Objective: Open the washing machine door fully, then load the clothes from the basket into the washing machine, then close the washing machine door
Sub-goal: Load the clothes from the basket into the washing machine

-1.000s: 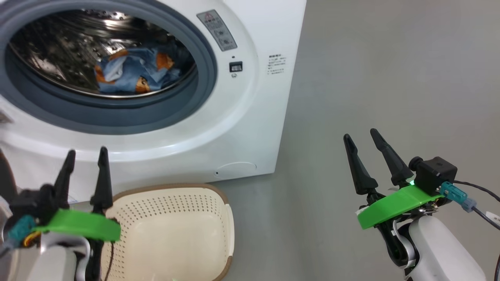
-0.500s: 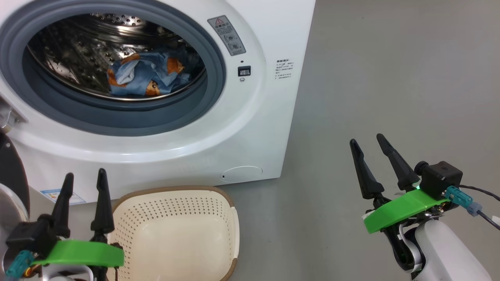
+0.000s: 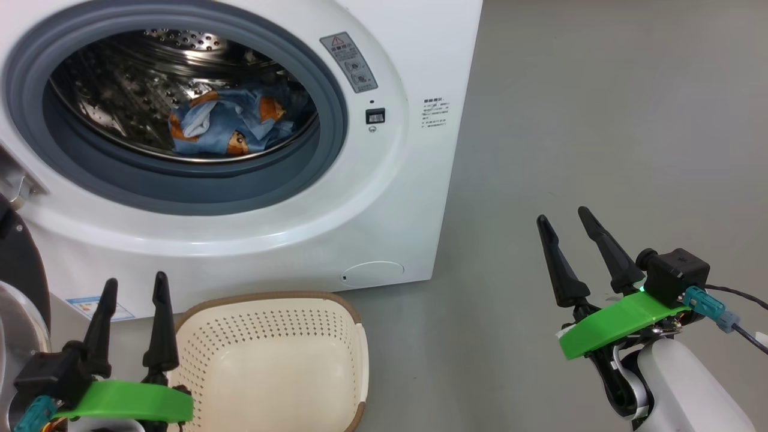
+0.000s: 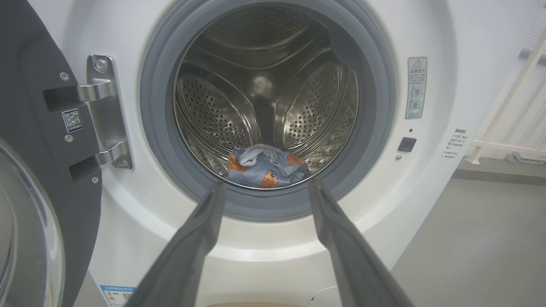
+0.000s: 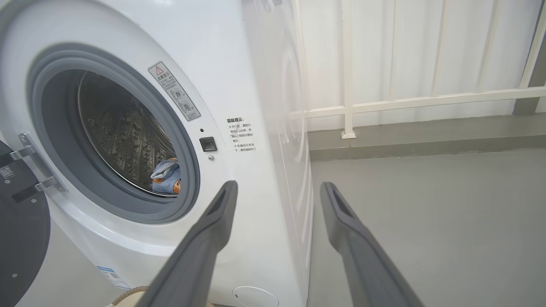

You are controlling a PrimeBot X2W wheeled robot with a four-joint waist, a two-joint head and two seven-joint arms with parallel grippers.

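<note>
Clothes point(image 3: 231, 129) heaped low in the washing machine point(image 3: 414, 180), upper left; basket point(image 3: 264, 324) bottom centre, seemingly empty. Left gripper point(image 3: 135, 279) and right gripper point(image 3: 563, 215) both spread, holding nothing. Door point(image 4: 25, 128) open at left edge; no fabric lies over the seal.

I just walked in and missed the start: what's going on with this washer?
A two-armed robot is doing laundry. The big white front-loading washing machine has its round black-rimmed door swung open, and the light-blue bear-print clothes lie in the steel drum. The cream perforated plastic basket looks empty. The left gripper and right gripper are both open and hold nothing; closing the door is what remains.
</note>
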